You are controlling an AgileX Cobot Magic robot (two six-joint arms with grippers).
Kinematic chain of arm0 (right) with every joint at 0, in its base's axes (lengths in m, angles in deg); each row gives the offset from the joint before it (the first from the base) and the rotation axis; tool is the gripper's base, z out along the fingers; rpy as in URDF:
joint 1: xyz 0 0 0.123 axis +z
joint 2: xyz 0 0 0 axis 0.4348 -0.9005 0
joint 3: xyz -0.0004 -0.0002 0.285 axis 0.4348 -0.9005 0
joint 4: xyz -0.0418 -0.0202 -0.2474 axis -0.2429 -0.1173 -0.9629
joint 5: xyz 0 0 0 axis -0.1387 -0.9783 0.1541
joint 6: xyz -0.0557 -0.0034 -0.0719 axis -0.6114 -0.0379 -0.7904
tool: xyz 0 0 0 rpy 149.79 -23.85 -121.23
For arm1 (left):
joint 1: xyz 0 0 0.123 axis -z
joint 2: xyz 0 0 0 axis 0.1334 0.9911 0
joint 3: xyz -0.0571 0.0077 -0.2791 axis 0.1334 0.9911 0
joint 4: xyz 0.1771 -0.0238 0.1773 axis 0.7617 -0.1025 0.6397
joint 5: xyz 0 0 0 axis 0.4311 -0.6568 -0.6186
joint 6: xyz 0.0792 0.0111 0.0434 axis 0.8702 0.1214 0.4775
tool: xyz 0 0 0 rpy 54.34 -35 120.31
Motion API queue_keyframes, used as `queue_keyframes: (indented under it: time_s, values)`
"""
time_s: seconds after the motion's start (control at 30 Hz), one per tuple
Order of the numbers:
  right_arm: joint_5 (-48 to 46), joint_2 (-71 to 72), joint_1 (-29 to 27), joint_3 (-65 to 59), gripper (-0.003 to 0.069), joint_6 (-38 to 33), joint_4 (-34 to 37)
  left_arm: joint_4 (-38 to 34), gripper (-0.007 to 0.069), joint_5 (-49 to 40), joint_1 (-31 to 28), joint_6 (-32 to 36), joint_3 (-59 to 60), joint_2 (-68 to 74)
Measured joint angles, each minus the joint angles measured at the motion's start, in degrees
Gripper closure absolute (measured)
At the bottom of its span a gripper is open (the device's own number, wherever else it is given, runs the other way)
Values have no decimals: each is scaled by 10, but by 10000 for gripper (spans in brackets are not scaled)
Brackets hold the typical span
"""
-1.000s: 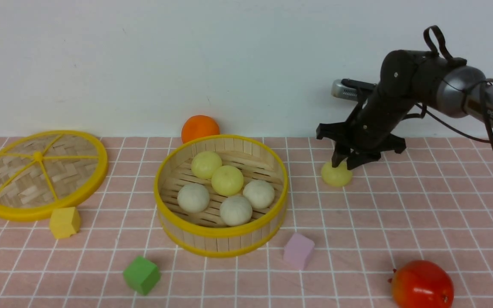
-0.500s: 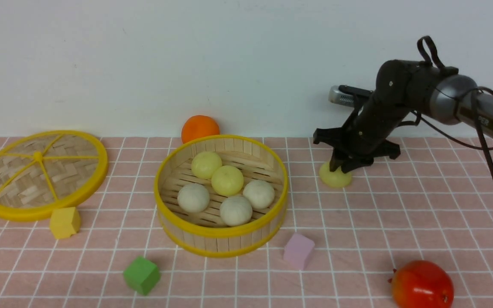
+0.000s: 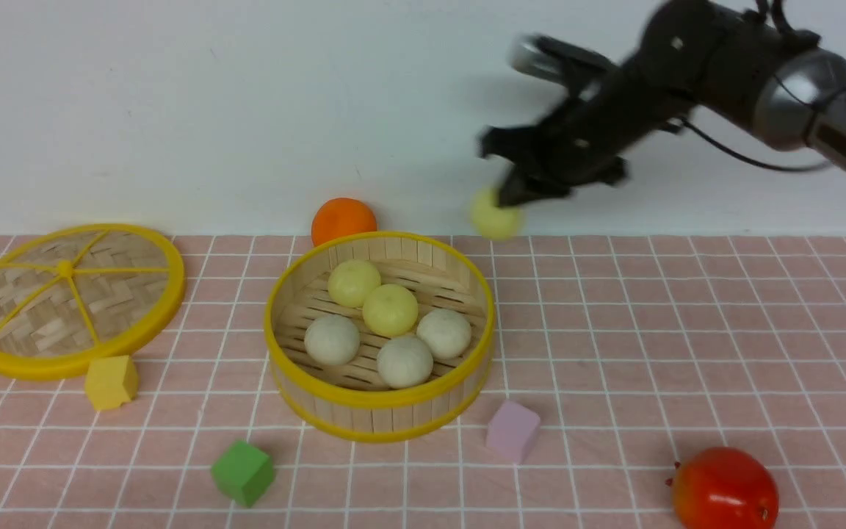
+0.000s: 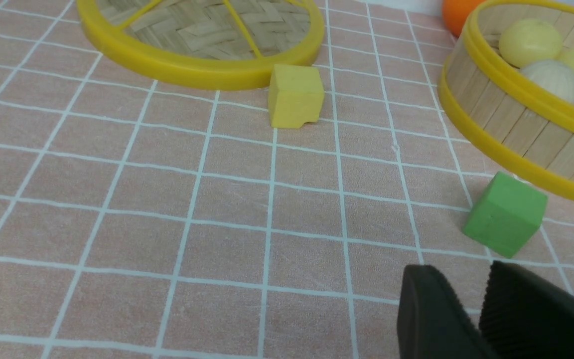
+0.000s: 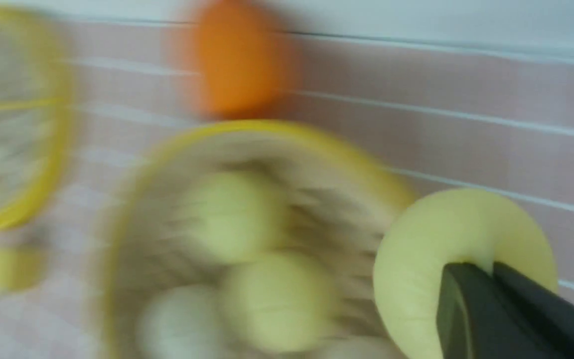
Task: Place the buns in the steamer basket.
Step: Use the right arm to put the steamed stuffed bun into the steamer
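We had the right gripper [image 3: 512,200] pinched on the last yellow bun [image 3: 495,214], raised high to clear the steamer basket [image 3: 379,400] rim; left gripper [image 4: 471,299] jaws sat slightly apart, idle

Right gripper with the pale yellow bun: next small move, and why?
Probably carry the pale yellow bun a little further left over the round bamboo steamer basket before opening. The right gripper holds it pinched, lifted near the basket's far right rim, not yet above the open floor.

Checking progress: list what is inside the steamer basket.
Inside the steamer basket lie five buns on the slatted floor: two pale yellow and three off-white. The near wall hides the floor's front strip. The right gripper holds the sixth bun outside.
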Motion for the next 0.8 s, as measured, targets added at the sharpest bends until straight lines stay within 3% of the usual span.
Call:
queue_keyframes:
  time_s: [0.17, 0.63, 0.8]
  values:
    - [21, -32, 39, -1, 645, -26, 13, 0, 405, 0, 0, 0, 0, 0]
    - [55, -77, 30, -1, 644, -27, -20, 0, 403, 0, 0, 0, 0, 0]
    - [50, -84, 30, -2, 587, -7, -32, 0, 403, 0, 0, 0, 0, 0]
